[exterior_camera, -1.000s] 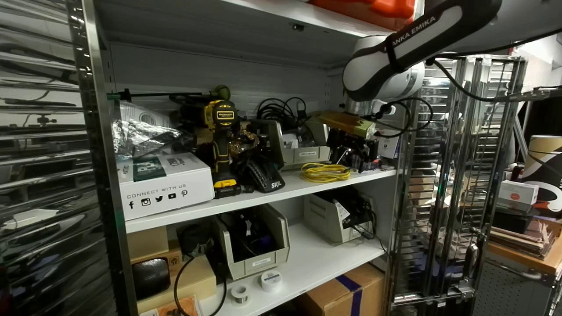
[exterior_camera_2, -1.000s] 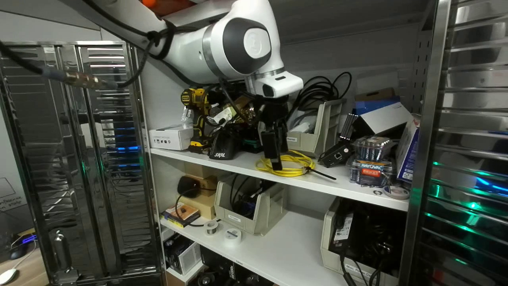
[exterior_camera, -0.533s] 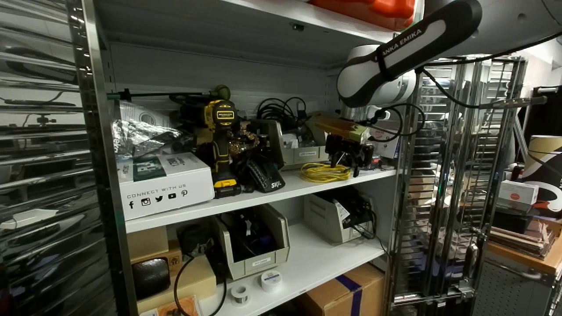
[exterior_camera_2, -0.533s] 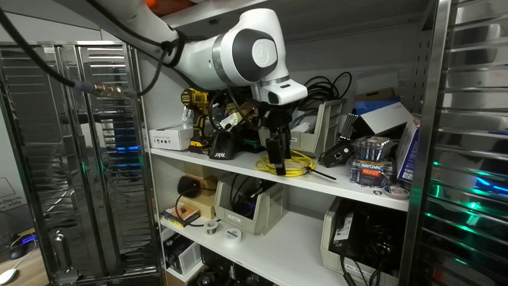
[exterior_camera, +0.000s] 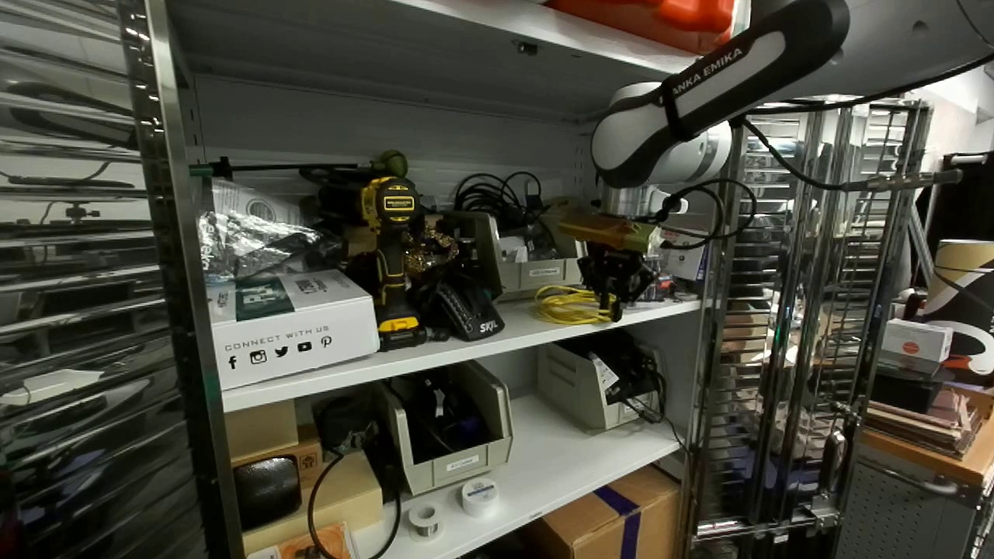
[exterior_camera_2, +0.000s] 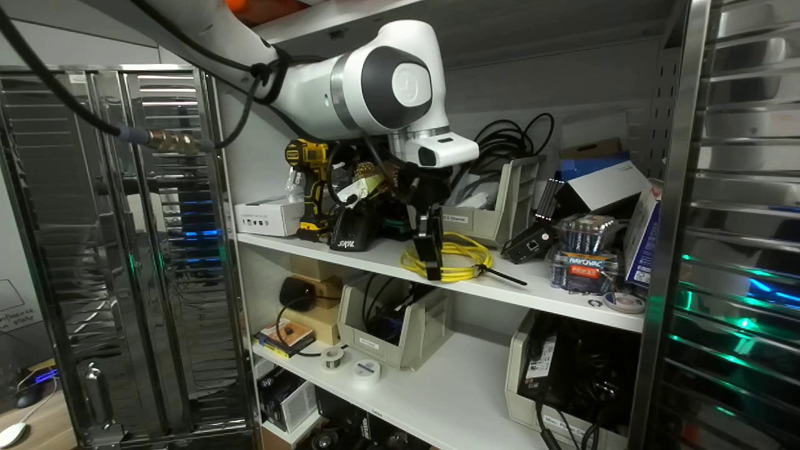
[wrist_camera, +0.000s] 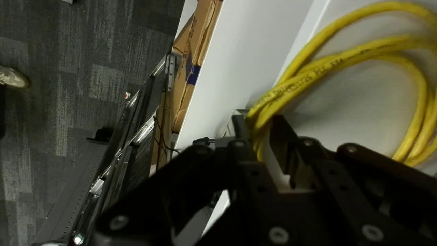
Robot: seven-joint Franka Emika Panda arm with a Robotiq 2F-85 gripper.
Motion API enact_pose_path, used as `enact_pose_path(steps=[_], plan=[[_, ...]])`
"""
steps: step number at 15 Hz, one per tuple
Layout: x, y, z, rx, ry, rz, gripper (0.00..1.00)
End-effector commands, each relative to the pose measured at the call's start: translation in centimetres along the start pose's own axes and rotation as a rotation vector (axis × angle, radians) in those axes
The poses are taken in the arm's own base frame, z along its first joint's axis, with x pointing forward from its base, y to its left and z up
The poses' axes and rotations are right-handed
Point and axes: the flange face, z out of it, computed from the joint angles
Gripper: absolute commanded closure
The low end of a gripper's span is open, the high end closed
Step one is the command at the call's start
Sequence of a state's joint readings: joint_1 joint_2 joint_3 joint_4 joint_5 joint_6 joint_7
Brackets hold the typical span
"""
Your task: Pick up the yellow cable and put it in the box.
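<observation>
The yellow cable (wrist_camera: 317, 70) is loosely coiled and lies on the upper shelf near its front edge, in both exterior views. My gripper (wrist_camera: 259, 119) points down at the near side of the coil, its two fingers pressed in from either side of a few strands. Those strands fill the gap at the fingertips, so the jaws are shut on the cable; the rest of the loop spreads over the shelf. A black tie (exterior_camera_2: 507, 277) sticks out from the coil. Several containers are in view, among them a grey bin (exterior_camera: 423, 473) and a cardboard box (exterior_camera: 656, 508); I cannot tell which is the box.
Behind the coil is a labelled bin (exterior_camera_2: 519, 194) with black cords. A drill (exterior_camera: 398, 203) and a white carton (exterior_camera: 303, 330) share the shelf, as do battery packs (exterior_camera_2: 582, 269). Another bin (exterior_camera: 567, 388) is one shelf below. A shelf board (exterior_camera: 606, 31) hangs overhead.
My gripper has come down to the coil and its fingers have drawn together around strands of the yellow cable. The coil has shifted and bunched slightly there.
</observation>
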State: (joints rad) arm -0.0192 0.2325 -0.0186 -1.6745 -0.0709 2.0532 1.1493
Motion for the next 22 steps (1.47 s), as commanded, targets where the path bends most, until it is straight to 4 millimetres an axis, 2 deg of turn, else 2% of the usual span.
enact_pose_path(steps=[1,2,3,5,8,11,14,17,22], plan=[[0.0,0.8,-1.7,-0.038,0.032,-0.014,0.92],[0.0,1.3,-2.5,-0.042,0.025,-0.015,0.93],[0.0,1.8,-3.1,-0.037,0.031,-0.013,0.9],[-0.1,3.1,-5.4,-0.012,0.04,0.003,0.89],[-0.9,5.7,-9.7,0.069,0.072,0.022,0.9],[-2.2,8.6,-14.9,0.186,0.102,0.042,0.92],[-2.7,9.5,-18.9,0.313,0.167,0.108,0.93],[-2.4,7.4,-19.6,0.438,0.248,0.16,0.93],[-1.6,0.6,-15.0,0.591,0.381,0.234,0.93]])
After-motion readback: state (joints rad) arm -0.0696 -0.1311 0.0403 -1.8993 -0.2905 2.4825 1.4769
